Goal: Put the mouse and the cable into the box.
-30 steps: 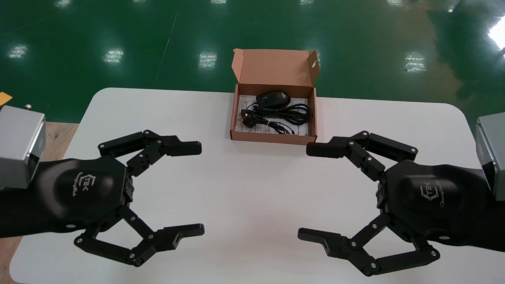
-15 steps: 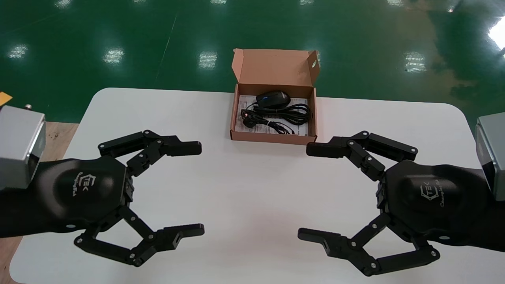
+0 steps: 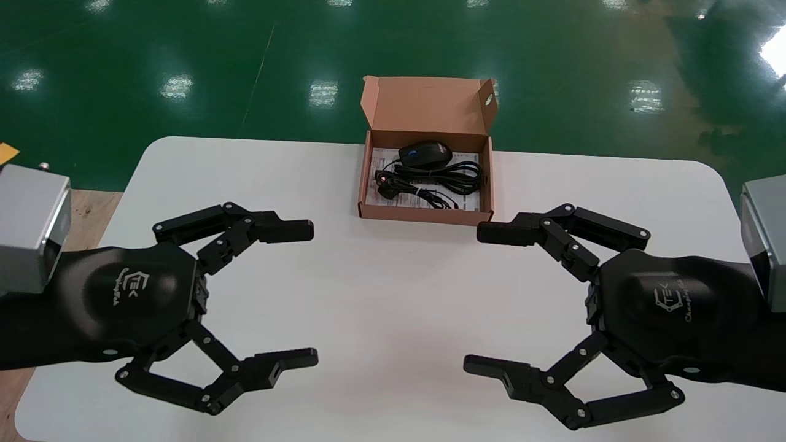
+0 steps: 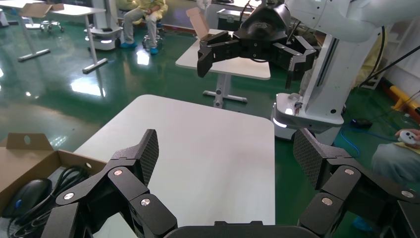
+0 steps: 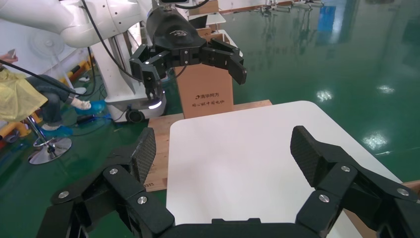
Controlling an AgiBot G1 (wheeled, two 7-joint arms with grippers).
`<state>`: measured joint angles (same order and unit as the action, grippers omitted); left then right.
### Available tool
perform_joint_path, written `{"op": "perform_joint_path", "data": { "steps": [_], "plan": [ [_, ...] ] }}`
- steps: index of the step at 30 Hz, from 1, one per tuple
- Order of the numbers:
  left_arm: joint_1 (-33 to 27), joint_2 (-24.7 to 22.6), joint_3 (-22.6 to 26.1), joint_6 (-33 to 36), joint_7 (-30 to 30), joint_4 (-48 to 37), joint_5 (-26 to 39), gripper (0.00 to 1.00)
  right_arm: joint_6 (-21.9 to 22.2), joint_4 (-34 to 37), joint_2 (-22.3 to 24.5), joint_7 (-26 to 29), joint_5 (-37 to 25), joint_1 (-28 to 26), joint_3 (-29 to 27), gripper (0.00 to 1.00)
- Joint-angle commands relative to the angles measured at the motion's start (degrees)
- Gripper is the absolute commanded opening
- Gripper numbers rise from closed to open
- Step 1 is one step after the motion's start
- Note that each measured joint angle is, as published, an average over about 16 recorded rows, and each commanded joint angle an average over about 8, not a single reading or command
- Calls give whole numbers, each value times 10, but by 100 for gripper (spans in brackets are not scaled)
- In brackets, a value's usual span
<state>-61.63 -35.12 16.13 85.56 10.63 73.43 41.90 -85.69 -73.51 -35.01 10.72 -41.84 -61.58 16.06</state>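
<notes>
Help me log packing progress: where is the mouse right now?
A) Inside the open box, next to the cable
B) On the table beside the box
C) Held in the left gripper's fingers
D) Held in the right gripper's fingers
A: the black mouse lies inside the open cardboard box beside the coiled cable, while the left gripper and right gripper hover open and empty over the table.
</notes>
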Motion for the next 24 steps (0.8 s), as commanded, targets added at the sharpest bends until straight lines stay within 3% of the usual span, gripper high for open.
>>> {"op": "perform_joint_path", "data": {
  "steps": [1, 24],
  "plan": [
    [0, 0, 0, 0, 0, 0, 0, 100, 0, 0, 0, 0, 0, 0, 0, 100],
    [0, 0, 0, 0, 0, 0, 0, 100, 0, 0, 0, 0, 0, 0, 0, 100]
  ]
}}
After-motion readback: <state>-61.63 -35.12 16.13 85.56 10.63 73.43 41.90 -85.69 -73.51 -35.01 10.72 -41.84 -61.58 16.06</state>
